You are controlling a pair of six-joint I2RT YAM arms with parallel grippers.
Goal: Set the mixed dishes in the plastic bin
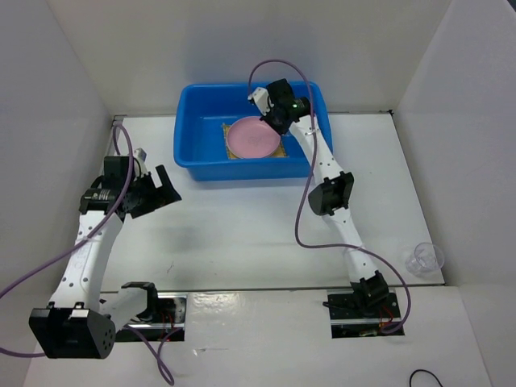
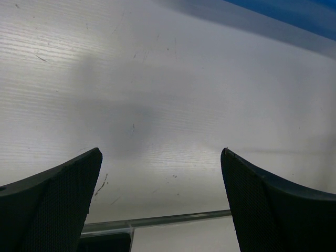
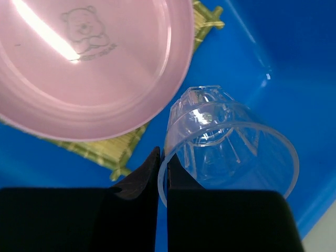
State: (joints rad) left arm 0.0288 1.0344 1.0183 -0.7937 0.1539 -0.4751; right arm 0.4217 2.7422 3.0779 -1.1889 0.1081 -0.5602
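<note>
Right wrist: right claw pinched together on clear cup rim, over blue bin.
Set cup on bare bin floor beside pink plate, w/o nudging it, then let go. Count: 1 plate on 1 bamboo mat; 2 cups, 2nd cup on worktop. Left claw apart, empty.

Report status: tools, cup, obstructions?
Left tool open, empty. Right tool shut on clear cup rim, over bin. Pink plate on mat in bin; nothing blocking.

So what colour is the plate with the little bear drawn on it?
The plate is pink, and it shows best in the right wrist view.
</note>
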